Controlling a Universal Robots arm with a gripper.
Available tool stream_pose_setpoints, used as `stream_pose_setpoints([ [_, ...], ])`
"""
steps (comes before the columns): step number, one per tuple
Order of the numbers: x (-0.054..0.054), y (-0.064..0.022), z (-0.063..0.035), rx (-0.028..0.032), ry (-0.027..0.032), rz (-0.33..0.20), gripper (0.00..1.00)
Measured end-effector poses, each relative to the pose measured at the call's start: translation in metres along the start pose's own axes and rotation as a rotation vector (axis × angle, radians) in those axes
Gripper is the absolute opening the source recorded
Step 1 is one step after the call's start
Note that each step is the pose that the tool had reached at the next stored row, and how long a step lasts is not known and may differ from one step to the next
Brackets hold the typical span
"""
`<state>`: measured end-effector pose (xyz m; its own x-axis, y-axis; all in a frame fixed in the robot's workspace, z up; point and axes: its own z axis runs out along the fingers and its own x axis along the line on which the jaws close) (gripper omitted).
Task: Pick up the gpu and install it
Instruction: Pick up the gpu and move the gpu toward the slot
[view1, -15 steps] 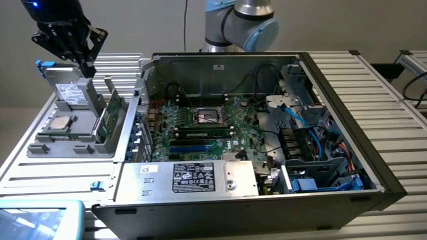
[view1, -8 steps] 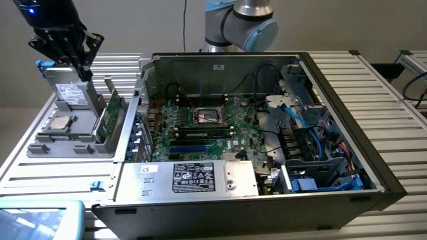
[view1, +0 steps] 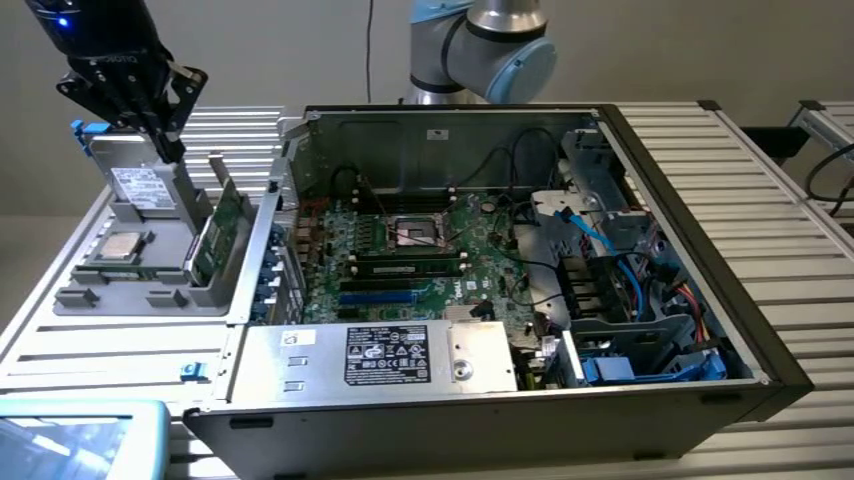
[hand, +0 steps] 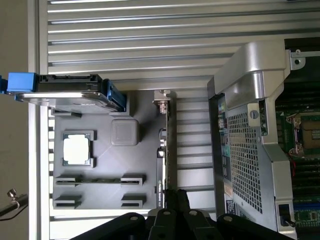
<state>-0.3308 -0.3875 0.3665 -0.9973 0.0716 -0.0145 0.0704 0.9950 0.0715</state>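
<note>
The gpu (view1: 220, 232) stands on its long edge in a slot of the grey holder (view1: 134, 297), its green board facing the open computer case (view1: 694, 330). In the wrist view the gpu (hand: 163, 140) shows edge-on as a thin dark strip with a metal bracket at one end. My gripper (view1: 171, 152) hangs above the holder, over the gpu side, with its black fingers shut together and nothing between them. Seen from the wrist, the gripper (hand: 175, 197) has its tips over one end of the card's upper edge. The motherboard (view1: 400, 240) lies bare inside the case with blue slots (view1: 387, 293).
A silver hard drive (view1: 138, 185) with blue rails (hand: 20, 82) stands upright in the holder, and a processor (hand: 77, 149) lies flat beside it. The case's power supply (view1: 387, 355) and drive cage with cables (view1: 627, 300) flank the motherboard. A screen (view1: 67, 440) sits at the near corner.
</note>
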Motion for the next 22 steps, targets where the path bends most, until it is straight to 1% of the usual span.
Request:
stream_pose_setpoints([
  [4, 0.0, 0.0, 0.0, 0.0, 0.0, 0.0, 0.12],
  [6, 0.0, 0.0, 0.0, 0.0001, 0.0001, 0.0, 0.13],
  [8, 0.0, 0.0, 0.0, 0.0001, 0.0, 0.0, 0.25],
  [9, 0.0, 0.0, 0.0, 0.0001, 0.0001, 0.0, 0.25],
  [11, 0.0, 0.0, 0.0001, 0.0001, 0.0001, 0.0, 0.37],
  [12, 0.0, -0.0001, 0.0009, -0.0002, -0.0008, 0.0, 0.43],
  [14, 0.001, -0.0002, 0.003, -0.0005, -0.0069, 0.0, 0.43],
  [15, 0.002, -0.0004, 0.0041, -0.0007, -0.0104, -0.001, 0.5],
  [17, 0.005, -0.0009, 0.0072, -0.0012, -0.016, -0.001, 0.5],
  [20, 0.01, -0.0016, 0.0123, -0.0015, -0.0211, -0.002, 0.5],
  [22, 0.013, -0.0021, 0.0158, -0.0016, -0.0228, -0.002, 0.5],
])
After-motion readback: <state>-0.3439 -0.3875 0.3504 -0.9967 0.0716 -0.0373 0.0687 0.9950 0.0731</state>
